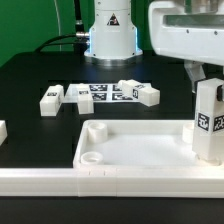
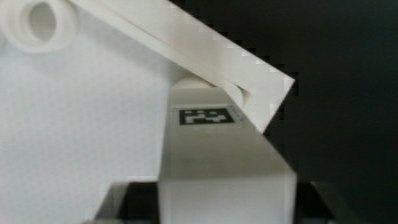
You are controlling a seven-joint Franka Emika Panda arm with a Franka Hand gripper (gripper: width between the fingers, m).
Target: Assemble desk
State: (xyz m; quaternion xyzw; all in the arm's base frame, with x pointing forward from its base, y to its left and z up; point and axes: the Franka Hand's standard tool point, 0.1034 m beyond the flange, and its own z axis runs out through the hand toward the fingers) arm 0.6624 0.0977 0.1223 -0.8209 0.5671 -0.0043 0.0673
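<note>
Desk top (image 1: 120, 150) lies flat near the front of the black table (image 1: 30, 75), a wide, rigid plastic tray that looks light and smooth, with only its raised rim offering a pinch. One square leg (image 1: 207, 125) stands upright at the tray's end on the exterior view's right, with the gripper (image 1: 206, 88) closed narrow on its upper part. It looks stiff and flat-sided, a sound hold, though slick plastic may twist. Loose legs (image 1: 52, 100) and the marker board (image 1: 102, 93) lie well behind; only the rim and the white border rail (image 1: 40, 182) crowd the held leg.
</note>
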